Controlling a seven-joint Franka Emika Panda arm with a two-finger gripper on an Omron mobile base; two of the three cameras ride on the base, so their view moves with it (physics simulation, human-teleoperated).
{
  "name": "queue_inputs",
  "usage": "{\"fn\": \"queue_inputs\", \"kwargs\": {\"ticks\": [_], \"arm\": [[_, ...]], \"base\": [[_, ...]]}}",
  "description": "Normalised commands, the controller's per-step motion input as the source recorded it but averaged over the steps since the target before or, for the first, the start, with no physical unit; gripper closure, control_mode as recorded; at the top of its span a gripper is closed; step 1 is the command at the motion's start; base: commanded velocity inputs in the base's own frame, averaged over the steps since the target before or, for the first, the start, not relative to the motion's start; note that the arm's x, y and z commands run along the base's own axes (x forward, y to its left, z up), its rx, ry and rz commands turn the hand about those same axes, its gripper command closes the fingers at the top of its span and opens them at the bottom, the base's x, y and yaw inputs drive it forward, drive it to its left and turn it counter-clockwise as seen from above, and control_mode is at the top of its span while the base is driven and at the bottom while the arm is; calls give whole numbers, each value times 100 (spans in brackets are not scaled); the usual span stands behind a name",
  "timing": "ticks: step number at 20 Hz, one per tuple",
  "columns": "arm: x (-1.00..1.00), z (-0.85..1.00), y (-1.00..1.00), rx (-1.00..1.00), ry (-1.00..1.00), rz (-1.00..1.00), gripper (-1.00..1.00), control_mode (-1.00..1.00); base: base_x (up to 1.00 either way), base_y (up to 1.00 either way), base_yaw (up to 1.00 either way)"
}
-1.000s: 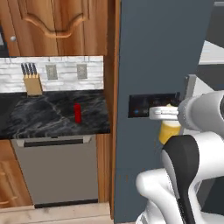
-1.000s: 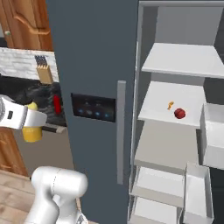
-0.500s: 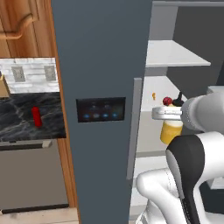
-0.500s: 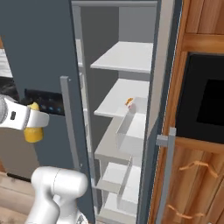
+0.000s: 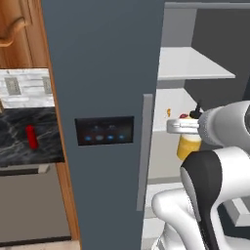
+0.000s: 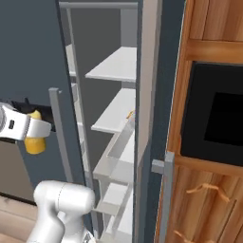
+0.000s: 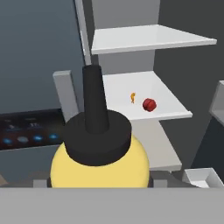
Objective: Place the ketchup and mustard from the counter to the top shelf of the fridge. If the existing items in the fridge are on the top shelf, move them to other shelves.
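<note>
My gripper (image 5: 189, 129) is shut on the mustard (image 5: 187, 146), a stubby yellow bottle with a dark cap and pointed tip (image 7: 94, 100), held upright in front of the open fridge (image 5: 102, 73). In the right base view the mustard (image 6: 35, 142) hangs under the white hand (image 6: 19, 126), left of the fridge opening. The top shelf (image 7: 148, 38) is bare. On the shelf below it (image 7: 162, 105) lie the small red ball (image 7: 149, 104) and the tiny orange piece (image 7: 133, 97). The ketchup (image 5: 31, 136) stands on the black counter (image 5: 14, 146) at the far left.
The fridge door (image 5: 104, 131) with its lit panel and grey bar handle (image 5: 145, 146) stands left of the opening. Lower shelves and door bins (image 6: 118, 147) sit below. A wooden cabinet with a dark oven panel (image 6: 218, 114) is on the right.
Both base views have swung right, so the open fridge interior sits more central and the counter has slid left. The mustard stays in my gripper.
</note>
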Motion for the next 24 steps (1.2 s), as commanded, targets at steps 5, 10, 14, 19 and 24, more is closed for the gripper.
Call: {"fn": "queue_inputs", "kwargs": {"ticks": [5,10,14,19,24], "arm": [[0,0,0,0,0,0,100,100],[0,0,0,0,0,0,100,100],[0,0,0,0,0,0,100,100],[16,18,-16,0,-6,0,100,-100],[51,65,-51,1,-28,0,100,-100]], "base": [[26,-47,0],[50,-33,0],[43,-33,0],[21,-24,0],[0,0,0]]}}
